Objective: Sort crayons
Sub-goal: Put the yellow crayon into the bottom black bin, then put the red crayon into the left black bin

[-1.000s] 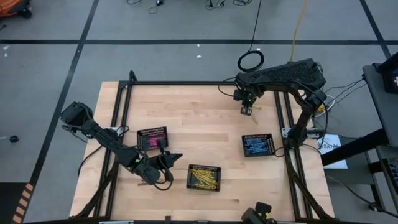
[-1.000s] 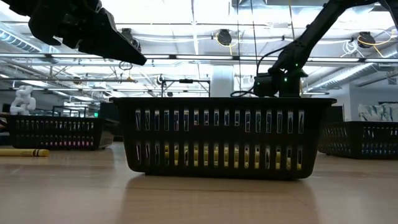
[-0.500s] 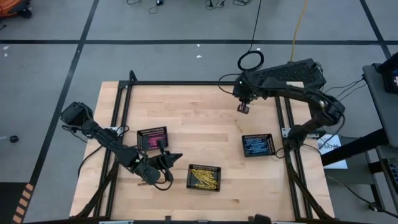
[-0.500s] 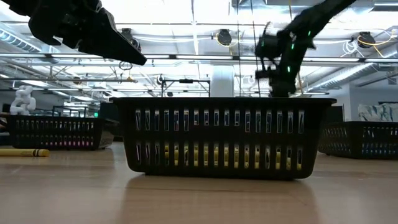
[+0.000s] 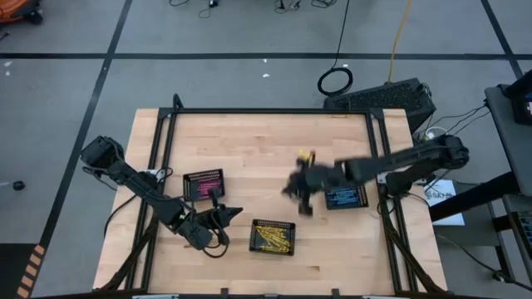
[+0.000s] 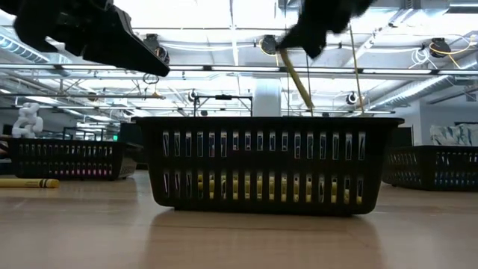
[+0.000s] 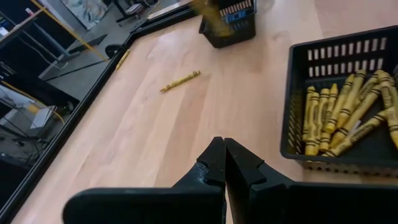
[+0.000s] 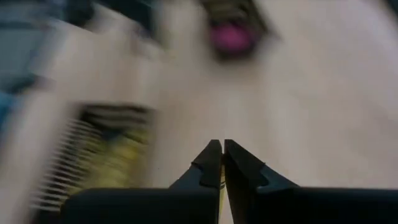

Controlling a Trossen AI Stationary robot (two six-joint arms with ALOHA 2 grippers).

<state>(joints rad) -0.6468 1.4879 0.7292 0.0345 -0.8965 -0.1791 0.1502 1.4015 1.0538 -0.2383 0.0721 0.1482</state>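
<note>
From above, your right gripper [image 5: 301, 193] hangs over mid-table, just beside the tray of blue crayons [image 5: 344, 196], with the tray of yellow crayons [image 5: 273, 237] a little nearer the front edge; your left gripper [image 5: 223, 218] waits between that tray and the tray of pink crayons [image 5: 204, 184]. At table height, a yellow crayon [image 6: 297, 81] slants down from the right gripper above the yellow tray, and a loose crayon [image 6: 28, 183] lies off to the side. Your left wrist shows its fingers [image 7: 214, 163] pressed together on nothing, the yellow crayons [image 7: 348, 118] close alongside, and two stray crayons [image 7: 180, 81] farther ahead. Your right wrist shows fingers [image 8: 213, 163] clamped on a yellow sliver.
</note>
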